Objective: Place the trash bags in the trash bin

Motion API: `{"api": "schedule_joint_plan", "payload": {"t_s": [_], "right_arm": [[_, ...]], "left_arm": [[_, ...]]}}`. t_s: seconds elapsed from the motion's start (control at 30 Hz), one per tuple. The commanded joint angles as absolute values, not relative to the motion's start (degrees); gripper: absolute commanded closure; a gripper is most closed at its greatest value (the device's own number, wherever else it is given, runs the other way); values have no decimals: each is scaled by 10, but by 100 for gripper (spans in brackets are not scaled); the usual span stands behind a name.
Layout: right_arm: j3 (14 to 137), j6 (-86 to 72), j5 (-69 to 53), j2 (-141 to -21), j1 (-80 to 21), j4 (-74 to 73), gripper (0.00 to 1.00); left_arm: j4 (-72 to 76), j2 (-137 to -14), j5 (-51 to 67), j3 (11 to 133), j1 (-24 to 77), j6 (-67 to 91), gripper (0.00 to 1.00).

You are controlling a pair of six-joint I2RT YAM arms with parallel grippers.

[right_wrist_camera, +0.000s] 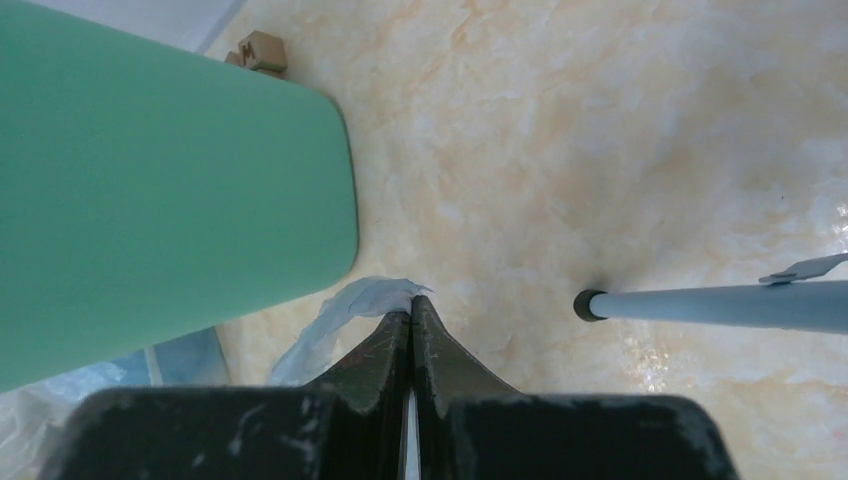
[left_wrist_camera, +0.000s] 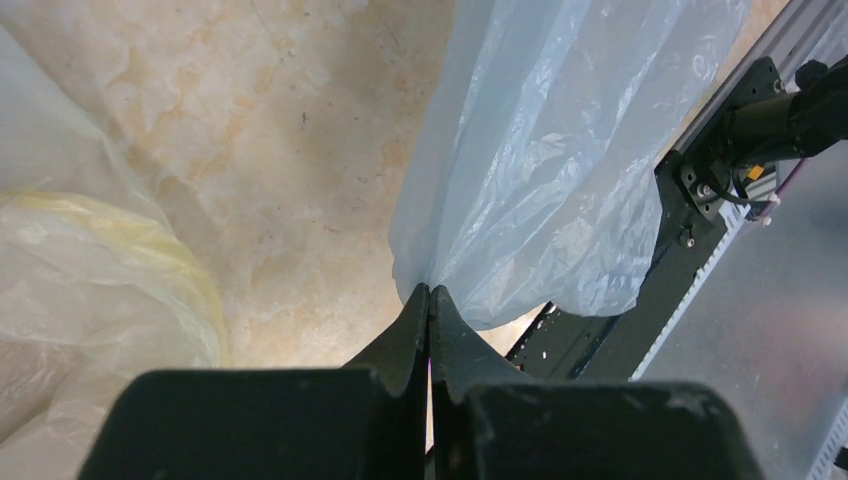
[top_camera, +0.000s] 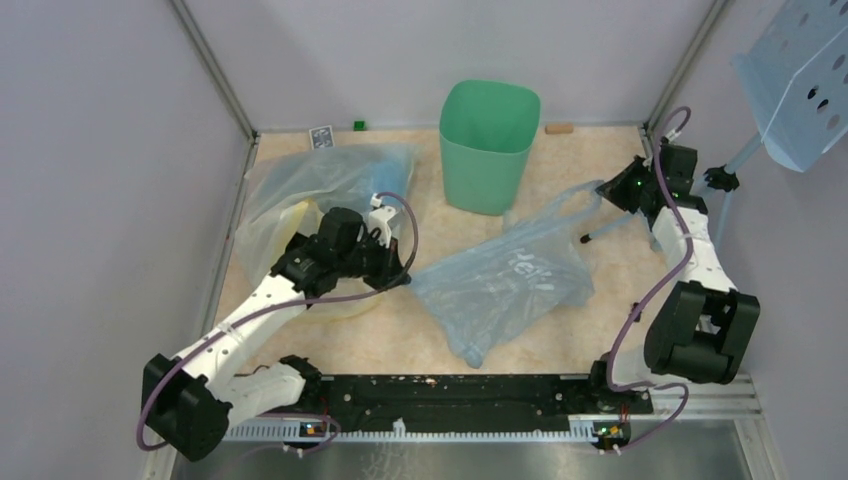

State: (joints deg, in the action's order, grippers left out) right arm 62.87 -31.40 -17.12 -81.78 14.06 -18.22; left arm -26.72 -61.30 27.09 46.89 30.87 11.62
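The light-blue trash bag [top_camera: 510, 275] hangs stretched between my grippers above the table in front of the mint-green trash bin [top_camera: 488, 145], which stands upright at the back. My left gripper [top_camera: 402, 280] is shut on the bag's left edge; the left wrist view shows the plastic [left_wrist_camera: 560, 150] pinched at the closed tips [left_wrist_camera: 430, 292]. My right gripper [top_camera: 608, 192] is shut on the bag's right handle; the right wrist view shows a strip of blue plastic [right_wrist_camera: 340, 310] at the closed tips [right_wrist_camera: 411, 305], just right of the bin's wall [right_wrist_camera: 160, 190].
A bigger clear bag with yellow tint [top_camera: 320, 190] lies at back left under the left arm. A grey pole [right_wrist_camera: 720, 305] of a blue perforated stand [top_camera: 800, 80] rests at right. Small blocks [top_camera: 559, 128] sit along the back wall. A black rail [top_camera: 450, 392] runs along the front.
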Motion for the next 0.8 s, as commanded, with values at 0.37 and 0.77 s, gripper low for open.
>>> {"api": "schedule_joint_plan", "payload": {"t_s": [0.37, 0.77], "right_arm": [[715, -408, -32, -765, 120, -252, 100], [591, -327, -108, -658, 101, -247, 22]], "left_arm": [[-225, -833, 334, 667, 176, 172, 100], [-250, -961, 312, 845, 154, 174, 8]]}}
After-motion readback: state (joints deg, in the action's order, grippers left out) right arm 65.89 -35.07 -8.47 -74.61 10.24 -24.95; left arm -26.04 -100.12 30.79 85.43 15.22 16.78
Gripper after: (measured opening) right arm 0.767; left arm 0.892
